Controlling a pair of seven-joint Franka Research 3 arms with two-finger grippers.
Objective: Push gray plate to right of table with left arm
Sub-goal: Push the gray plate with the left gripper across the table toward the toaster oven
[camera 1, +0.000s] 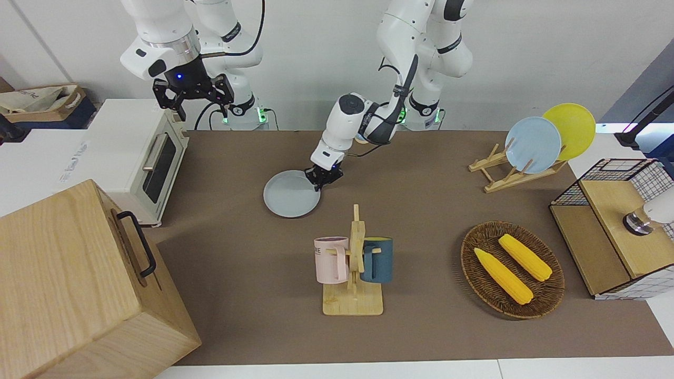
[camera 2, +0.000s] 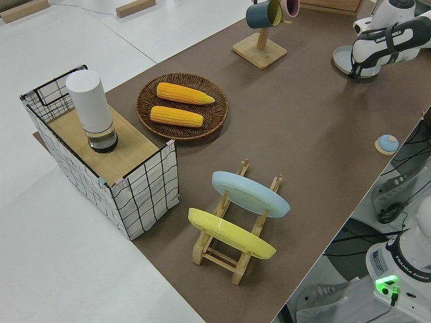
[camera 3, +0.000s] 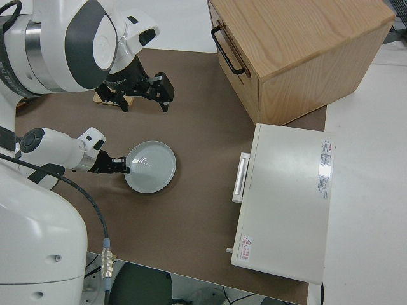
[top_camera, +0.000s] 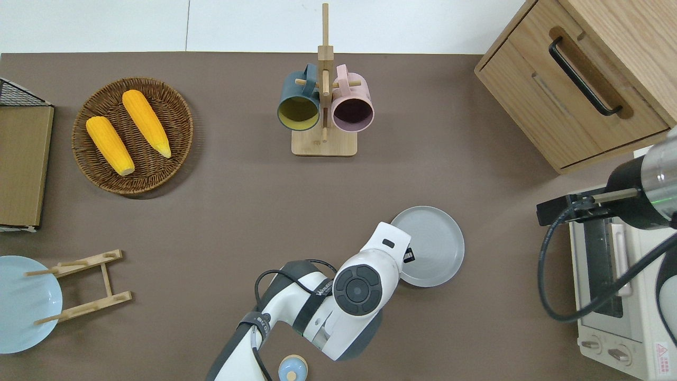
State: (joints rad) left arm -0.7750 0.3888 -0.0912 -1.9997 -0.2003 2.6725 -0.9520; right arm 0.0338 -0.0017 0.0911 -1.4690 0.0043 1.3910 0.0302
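- The gray plate [camera 1: 291, 200] lies flat on the brown counter [camera 1: 421, 210], about midway between the counter's two ends.
- It sits between the robots' edge and the mug rack [camera 1: 354, 273], a bit toward the right arm's end.
- The left tool [camera 1: 322, 179] is low, at the plate's rim on the side toward the left arm's end. It looks like it touches the rim.
- The left tool's fingers are together.
- The right tool [camera 1: 193, 95] is up high with its fingers apart and nothing between them. That arm is parked.
- A white toaster oven [camera 1: 139, 158] stands at the right arm's end of the counter, and a wooden box [camera 1: 79, 284] fills the corner there, farthest from the robots.
- A basket [camera 1: 512, 269] with two corn cobs [camera 1: 503, 275] lies toward the left arm's end.
- A wooden rack [camera 1: 513, 171] there holds a light-blue plate [camera 1: 533, 145] and a yellow plate [camera 1: 571, 126].
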